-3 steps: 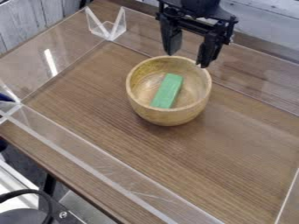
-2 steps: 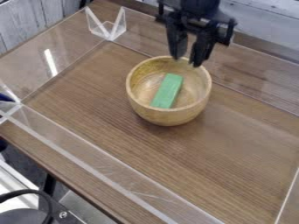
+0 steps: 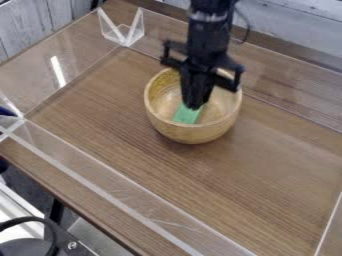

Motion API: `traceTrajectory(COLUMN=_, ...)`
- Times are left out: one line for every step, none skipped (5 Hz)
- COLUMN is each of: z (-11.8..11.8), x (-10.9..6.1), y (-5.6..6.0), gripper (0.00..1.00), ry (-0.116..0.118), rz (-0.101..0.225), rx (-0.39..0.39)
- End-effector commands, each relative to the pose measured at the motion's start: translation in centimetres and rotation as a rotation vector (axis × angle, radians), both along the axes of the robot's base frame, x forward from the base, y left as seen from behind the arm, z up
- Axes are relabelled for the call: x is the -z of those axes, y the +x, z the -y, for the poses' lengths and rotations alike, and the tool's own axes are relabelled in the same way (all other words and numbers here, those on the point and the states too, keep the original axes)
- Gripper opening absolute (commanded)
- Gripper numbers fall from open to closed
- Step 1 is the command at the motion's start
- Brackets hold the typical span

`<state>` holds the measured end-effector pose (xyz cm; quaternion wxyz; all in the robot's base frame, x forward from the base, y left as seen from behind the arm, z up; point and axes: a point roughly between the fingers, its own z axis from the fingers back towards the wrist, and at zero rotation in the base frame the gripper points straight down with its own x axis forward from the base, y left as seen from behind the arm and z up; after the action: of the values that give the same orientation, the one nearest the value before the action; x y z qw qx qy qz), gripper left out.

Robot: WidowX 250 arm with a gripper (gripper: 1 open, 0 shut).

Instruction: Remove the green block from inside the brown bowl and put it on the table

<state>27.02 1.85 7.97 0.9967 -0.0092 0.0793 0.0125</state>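
- Down into the bowl (image 3: 158, 88) has gone the gripper (image 3: 193, 104); a moment earlier it hung above the far rim, to the right, with its fingers spread.
- Its fingers (image 3: 195, 90) now stand drawn together into one narrow black column, pointing straight down.
- Their tips sit inside the bowl, on or right at the far part of the block (image 3: 185, 117).
- Whether the tips actually pinch the block or only press on it cannot be told from this angle.
- Only the near end of the block shows, bright green, below the fingertips; the rest is hidden behind the gripper.
- That visible end lies at the same spot on the bowl's floor as before, so the block has not been lifted.
- Neither has the bowl shifted: it sits at the same place on the table (image 3: 160, 175), in the far half, roughly centred from left to right.
- From the top edge of the picture the arm (image 3: 211, 20) comes down upright over the bowl's far side and covers part of the far rim.
- Low clear walls (image 3: 80, 165) run round the table's edges.
- A clear folded bracket (image 3: 120, 28) stands in the far left corner, well apart from the bowl.
- The tabletop is dark brown wood grain, with glare along its left side.
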Motion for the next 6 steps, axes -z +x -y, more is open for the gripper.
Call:
traceTrajectory(z=-0.8, x=0.3, y=0.5, gripper=0.0, ry=-0.011, rz=0.053, rx=-0.002)
traceTrajectory(z=-1.3, x=1.4, y=0.4, gripper=0.0, ry=-0.025, rz=0.056, rx=-0.009)
traceTrajectory(z=-1.4, x=1.7, y=0.5, gripper=0.0, ry=-0.028, rz=0.053, rx=-0.011)
traceTrajectory(z=-1.4, x=1.7, y=0.5, gripper=1.0, ry=-0.031, rz=0.05, rx=-0.013)
traceTrajectory(z=-1.4, x=1.5, y=0.5, gripper=1.0, ry=-0.035, rz=0.05, rx=-0.015)
traceTrajectory(z=-1.5, x=-0.4, y=0.7, gripper=1.0, ry=-0.046, rz=0.09, rx=-0.018)
